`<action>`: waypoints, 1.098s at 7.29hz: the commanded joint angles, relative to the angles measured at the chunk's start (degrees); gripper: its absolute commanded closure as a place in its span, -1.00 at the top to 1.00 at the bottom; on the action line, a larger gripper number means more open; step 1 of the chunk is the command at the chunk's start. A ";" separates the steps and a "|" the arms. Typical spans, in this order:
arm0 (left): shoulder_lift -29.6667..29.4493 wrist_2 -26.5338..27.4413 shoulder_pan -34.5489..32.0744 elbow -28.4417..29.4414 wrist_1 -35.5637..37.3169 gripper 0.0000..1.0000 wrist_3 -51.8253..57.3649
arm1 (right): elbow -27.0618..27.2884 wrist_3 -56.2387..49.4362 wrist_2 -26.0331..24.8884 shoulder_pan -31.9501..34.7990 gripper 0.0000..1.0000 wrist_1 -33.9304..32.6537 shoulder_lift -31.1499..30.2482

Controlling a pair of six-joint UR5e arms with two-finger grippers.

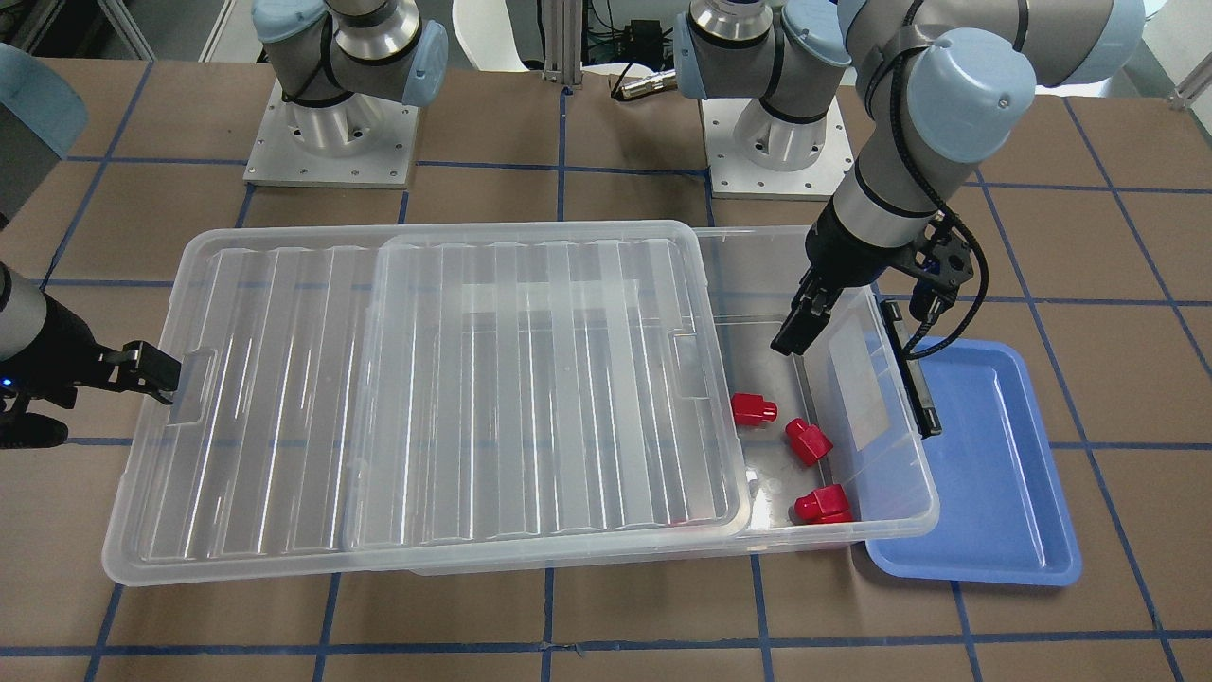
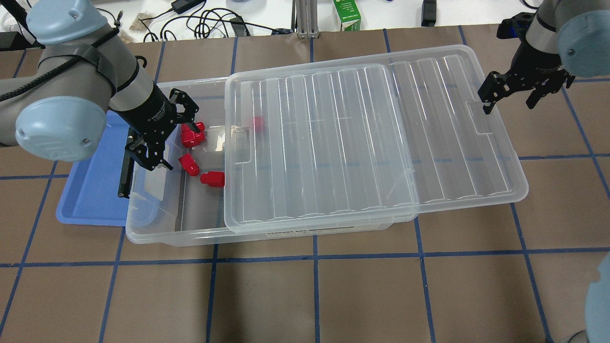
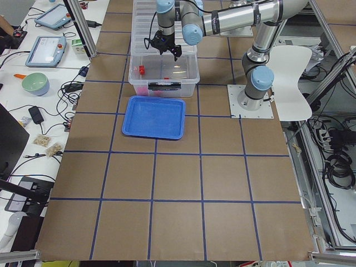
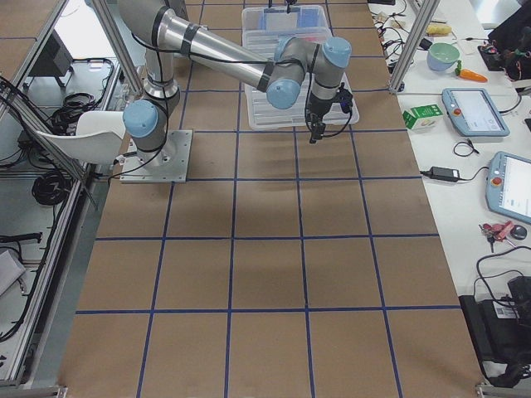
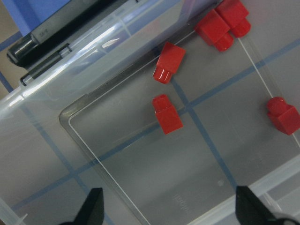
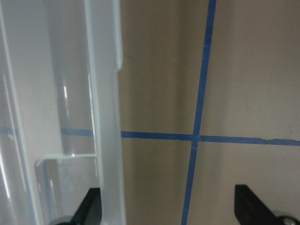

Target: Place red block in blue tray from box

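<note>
Released jaws of the left gripper (image 5: 172, 209), fingertips (image 5: 95, 206) set wide at the view's lower edge, hang over the uncovered end of the large clear plastic box (image 5: 93, 65), wrist pointing down. Just ahead on the box floor lies the nearest small glossy red block (image 5: 167, 114), long axis roughly square to the closing line. Beyond the box wall sits the shallow blue plastic tray (image 5: 33, 11). The right gripper (image 2: 509, 101), likewise released, stands well apart at the ribbed lid (image 2: 324, 143).

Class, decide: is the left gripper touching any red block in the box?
Apart. Left wrist view: bare box floor separates the open left gripper from the nearest red block.
</note>
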 commanded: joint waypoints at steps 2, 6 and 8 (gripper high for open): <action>-2.37 -0.39 -0.19 -0.85 0.95 1.00 -4.54 | 0.03 -0.08 0.08 -0.85 1.00 0.15 0.00; -7.20 -0.22 -0.63 -0.94 4.00 1.00 -5.24 | 0.03 -0.70 0.07 -0.93 1.00 0.06 0.00; -9.40 -0.30 -0.54 -2.25 5.59 1.00 -4.28 | -1.19 -0.61 0.51 -0.76 1.00 1.02 -1.31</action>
